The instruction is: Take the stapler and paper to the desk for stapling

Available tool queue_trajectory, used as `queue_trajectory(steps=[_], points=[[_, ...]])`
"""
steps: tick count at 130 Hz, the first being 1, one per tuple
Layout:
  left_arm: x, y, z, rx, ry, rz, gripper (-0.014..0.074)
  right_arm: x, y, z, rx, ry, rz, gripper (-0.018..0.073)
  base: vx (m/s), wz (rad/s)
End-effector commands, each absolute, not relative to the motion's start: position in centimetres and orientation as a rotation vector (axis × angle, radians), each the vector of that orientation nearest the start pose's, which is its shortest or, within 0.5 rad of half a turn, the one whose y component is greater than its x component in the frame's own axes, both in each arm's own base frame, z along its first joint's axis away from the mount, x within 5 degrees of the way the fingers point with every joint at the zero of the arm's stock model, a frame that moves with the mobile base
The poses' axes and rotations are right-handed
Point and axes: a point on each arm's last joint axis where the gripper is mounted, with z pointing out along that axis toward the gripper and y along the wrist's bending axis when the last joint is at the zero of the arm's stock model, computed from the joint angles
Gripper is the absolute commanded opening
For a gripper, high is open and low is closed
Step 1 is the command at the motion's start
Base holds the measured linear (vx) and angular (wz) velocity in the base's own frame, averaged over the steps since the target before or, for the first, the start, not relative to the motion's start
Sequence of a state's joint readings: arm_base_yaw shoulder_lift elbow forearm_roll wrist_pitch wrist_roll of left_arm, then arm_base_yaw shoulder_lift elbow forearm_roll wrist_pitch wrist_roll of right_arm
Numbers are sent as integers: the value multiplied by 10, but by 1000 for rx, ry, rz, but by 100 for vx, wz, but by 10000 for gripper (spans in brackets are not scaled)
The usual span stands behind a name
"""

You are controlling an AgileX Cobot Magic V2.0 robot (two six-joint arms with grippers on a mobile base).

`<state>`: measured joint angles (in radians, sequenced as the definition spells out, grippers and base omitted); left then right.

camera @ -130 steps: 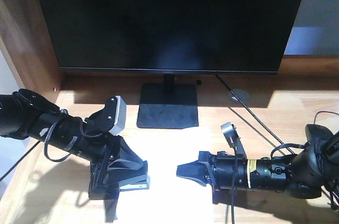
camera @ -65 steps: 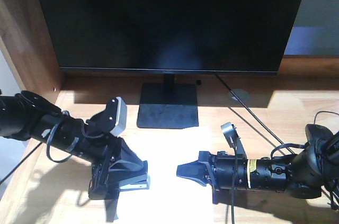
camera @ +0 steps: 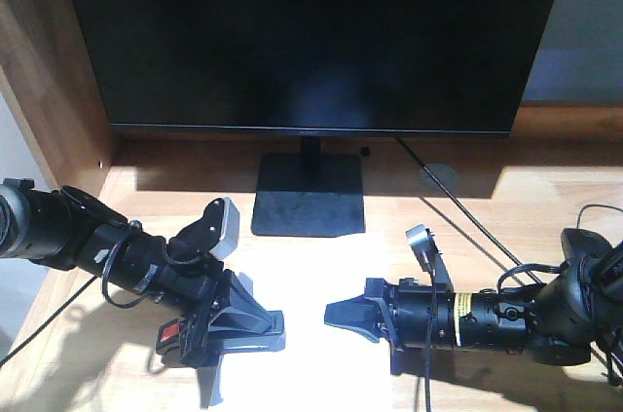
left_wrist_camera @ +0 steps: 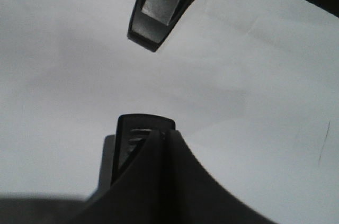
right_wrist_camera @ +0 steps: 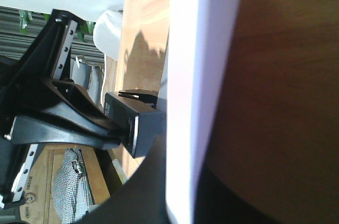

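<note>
Centrally, the paper is held up off the tabletop by the right gripper, in front of the monitor stand, brightly lit. The left gripper is lowered to the sheet's left edge, its fingers closed around the stapler, of which the orange-red end is seen at the back of the fingers and the dark front end at the fingertips. In the left wrist view, a dark tip is seen against the white sheet. The right gripper is held low at the sheet's right part, pointing at the left one; its fingers are closed.
</note>
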<state>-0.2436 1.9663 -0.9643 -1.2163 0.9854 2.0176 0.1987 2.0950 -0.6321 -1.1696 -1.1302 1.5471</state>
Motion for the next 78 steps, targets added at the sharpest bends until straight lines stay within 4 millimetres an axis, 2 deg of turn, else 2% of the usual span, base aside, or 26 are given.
queue_trajectory(steps=[1,39,59,78], points=[[298,-145,129,1632,1897,-934,-6,268,133,94,10,2258,1668,-3,0,0],[298,-145,132,1631,1888,-927,-6,268,133,94,10,2258,1668,-3,0,0],[298,-145,148,1625,1848,-892,-6,268,133,94,10,2259,1667,-3,0,0],[296,-145,175,1605,1785,-843,-6,268,133,94,10,2258,1668,-2,0,0]])
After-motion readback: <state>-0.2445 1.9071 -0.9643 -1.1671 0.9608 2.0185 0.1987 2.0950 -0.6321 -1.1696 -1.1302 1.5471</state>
